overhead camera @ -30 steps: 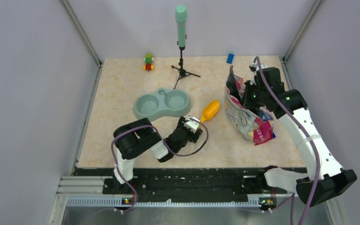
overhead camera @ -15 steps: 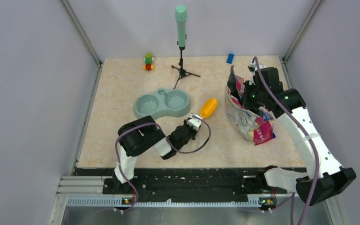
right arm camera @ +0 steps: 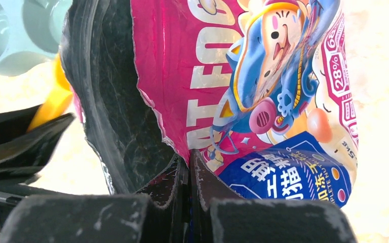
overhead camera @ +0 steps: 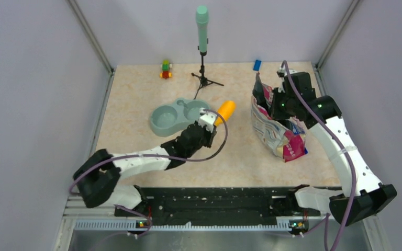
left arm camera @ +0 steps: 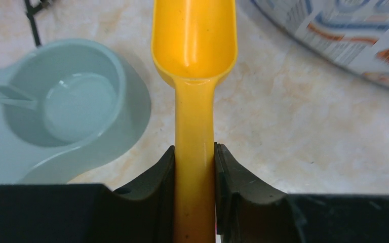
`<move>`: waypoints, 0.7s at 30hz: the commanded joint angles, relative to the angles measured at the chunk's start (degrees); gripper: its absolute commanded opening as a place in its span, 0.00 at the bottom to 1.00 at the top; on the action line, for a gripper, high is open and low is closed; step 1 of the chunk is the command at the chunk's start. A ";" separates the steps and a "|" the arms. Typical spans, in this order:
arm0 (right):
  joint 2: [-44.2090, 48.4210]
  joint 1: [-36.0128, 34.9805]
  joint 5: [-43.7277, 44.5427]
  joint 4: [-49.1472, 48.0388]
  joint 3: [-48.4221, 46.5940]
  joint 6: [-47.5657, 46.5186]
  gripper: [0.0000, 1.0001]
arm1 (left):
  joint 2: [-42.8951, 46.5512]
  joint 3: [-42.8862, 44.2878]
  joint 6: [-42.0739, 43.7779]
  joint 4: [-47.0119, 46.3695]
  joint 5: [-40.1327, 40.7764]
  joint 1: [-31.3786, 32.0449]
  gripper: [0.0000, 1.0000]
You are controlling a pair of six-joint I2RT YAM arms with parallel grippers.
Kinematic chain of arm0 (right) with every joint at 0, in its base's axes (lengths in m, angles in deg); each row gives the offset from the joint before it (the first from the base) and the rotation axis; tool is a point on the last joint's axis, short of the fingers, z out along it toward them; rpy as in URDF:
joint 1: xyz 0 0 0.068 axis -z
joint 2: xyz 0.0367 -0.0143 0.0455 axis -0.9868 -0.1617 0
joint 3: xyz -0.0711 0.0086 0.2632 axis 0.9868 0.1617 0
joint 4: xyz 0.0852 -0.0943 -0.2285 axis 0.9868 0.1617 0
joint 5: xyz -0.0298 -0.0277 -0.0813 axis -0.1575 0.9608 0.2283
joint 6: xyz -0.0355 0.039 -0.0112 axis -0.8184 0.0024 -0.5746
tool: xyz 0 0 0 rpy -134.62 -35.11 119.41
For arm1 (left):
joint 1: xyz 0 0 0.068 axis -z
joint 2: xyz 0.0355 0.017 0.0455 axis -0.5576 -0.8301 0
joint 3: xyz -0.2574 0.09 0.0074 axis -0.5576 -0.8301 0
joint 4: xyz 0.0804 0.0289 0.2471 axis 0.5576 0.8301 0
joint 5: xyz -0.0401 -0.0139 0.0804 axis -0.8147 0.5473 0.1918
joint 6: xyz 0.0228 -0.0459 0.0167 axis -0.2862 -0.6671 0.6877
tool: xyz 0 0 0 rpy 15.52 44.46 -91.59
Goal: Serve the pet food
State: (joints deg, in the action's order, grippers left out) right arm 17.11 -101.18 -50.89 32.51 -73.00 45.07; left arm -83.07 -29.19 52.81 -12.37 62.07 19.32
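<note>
My left gripper (left arm camera: 194, 152) is shut on the handle of the orange-yellow scoop (left arm camera: 194, 40). The scoop's cup is empty and points away from me. In the top view the scoop (overhead camera: 225, 111) sits just right of the teal double bowl (overhead camera: 157, 123), with the left gripper (overhead camera: 205, 125) in front of it. Both cups of the bowl (left arm camera: 116, 61) are empty. My right gripper (right arm camera: 188, 154) is shut on the torn top edge of the pink-blue cat food bag (right arm camera: 263, 76), holding its mouth open. The bag (overhead camera: 277, 130) stands at the right. The pet food is hidden inside the bag.
A green microphone on a small tripod (overhead camera: 202, 31) stands behind the bowl. A stack of toy blocks (overhead camera: 165, 69) and a blue brick (overhead camera: 257, 65) lie at the back edge. Grey walls close in the table on three sides.
The left gripper closed on the scoop's handle, then lifted it. The right arm and bag stayed put.
</note>
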 commanded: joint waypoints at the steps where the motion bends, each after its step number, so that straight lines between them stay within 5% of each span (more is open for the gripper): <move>1: 0.08 -0.88 -1.28 0.45 -4.17 1.08 0.00 | 12.91 8.79 -8.18 26.59 3.76 -0.21 0.00; 6: 0.11 -0.87 -1.32 -0.06 -5.24 1.61 0.00 | 20.29 19.26 -12.53 49.53 8.82 -0.27 0.00; 14: -0.35 -0.94 -1.36 -0.36 -6.70 1.95 0.00 | 26.82 24.11 -14.83 58.40 -2.03 -0.28 0.00; 21: -0.89 -0.91 -2.08 0.82 -7.91 1.88 0.00 | 20.05 33.72 -11.38 66.75 -15.28 -0.30 0.00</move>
State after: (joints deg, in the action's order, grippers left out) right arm 16.30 -101.16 -50.41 34.61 -77.22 45.62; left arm -59.29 -2.35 39.72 49.25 55.60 19.12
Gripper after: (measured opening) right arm 0.014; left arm 0.320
